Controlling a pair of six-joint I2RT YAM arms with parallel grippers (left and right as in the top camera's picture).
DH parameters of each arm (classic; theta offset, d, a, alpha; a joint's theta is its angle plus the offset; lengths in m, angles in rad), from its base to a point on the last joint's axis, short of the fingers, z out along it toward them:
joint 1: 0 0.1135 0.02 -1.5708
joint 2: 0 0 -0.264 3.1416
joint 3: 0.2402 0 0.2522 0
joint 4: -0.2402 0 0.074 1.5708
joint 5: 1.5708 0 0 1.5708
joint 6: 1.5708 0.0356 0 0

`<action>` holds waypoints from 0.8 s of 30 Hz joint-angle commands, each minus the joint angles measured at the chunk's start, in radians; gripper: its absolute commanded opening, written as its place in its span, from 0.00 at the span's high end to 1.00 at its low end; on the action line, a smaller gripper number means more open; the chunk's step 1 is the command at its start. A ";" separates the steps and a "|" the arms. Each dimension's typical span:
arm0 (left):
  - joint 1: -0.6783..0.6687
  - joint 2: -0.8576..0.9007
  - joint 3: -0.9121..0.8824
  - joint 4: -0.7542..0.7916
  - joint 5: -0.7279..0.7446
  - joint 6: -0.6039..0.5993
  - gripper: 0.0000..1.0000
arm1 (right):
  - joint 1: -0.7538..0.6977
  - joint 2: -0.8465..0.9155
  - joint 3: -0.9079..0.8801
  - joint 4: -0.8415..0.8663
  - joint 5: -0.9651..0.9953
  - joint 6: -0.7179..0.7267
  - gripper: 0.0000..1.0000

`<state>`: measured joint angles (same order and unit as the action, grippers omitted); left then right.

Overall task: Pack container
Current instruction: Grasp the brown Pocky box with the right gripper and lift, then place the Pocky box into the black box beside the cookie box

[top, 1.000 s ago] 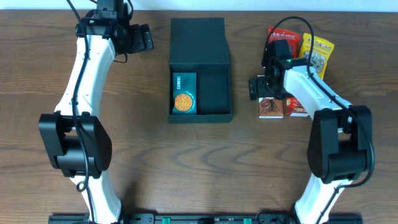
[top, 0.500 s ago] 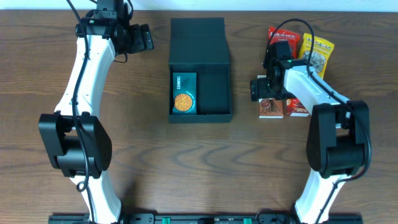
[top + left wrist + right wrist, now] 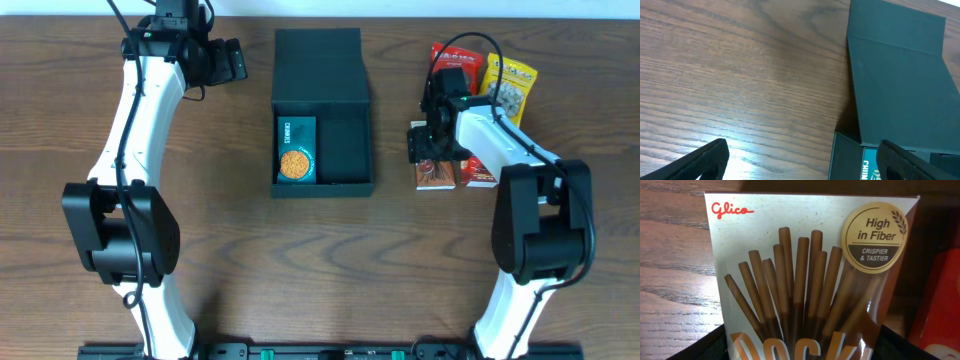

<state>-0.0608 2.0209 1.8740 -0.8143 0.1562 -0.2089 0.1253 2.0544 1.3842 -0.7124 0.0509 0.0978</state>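
Note:
The container (image 3: pixel 345 150), a dark teal-grey box, lies mid-table with its flap lid (image 3: pixel 322 65) laid open toward the far side. A teal snack pack (image 3: pixel 296 149) fills its left half; the right half is bare. My right gripper (image 3: pixel 432 150) hangs over a brown Pocky box (image 3: pixel 435 175) right of the container. In the right wrist view the gripper (image 3: pixel 800 345) has a finger against each long side of that Pocky box (image 3: pixel 805 255). My left gripper (image 3: pixel 235 60) stands open over bare wood left of the lid (image 3: pixel 895 75), holding nothing (image 3: pixel 802 160).
A red snack box (image 3: pixel 478 172) lies just right of the Pocky box, with a small gap between them, also visible in the right wrist view (image 3: pixel 940 305). A red packet (image 3: pixel 445 55) and a yellow packet (image 3: pixel 512 85) sit behind them at the far right.
The right gripper's fingers have closed in onto the sides of the Pocky box, and the wrist has lowered slightly. The left arm has not moved.

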 commanded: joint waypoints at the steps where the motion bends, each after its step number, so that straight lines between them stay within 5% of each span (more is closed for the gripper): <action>1: 0.002 0.016 0.000 -0.004 -0.010 0.007 0.05 | -0.008 0.014 0.000 0.000 -0.064 -0.001 0.29; 24: 0.003 0.016 0.000 0.004 -0.013 0.007 0.05 | 0.148 0.014 0.551 -0.397 -0.175 0.134 0.34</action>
<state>-0.0608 2.0216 1.8740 -0.8101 0.1532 -0.2089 0.2230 2.0712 1.9141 -1.1069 -0.0971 0.1635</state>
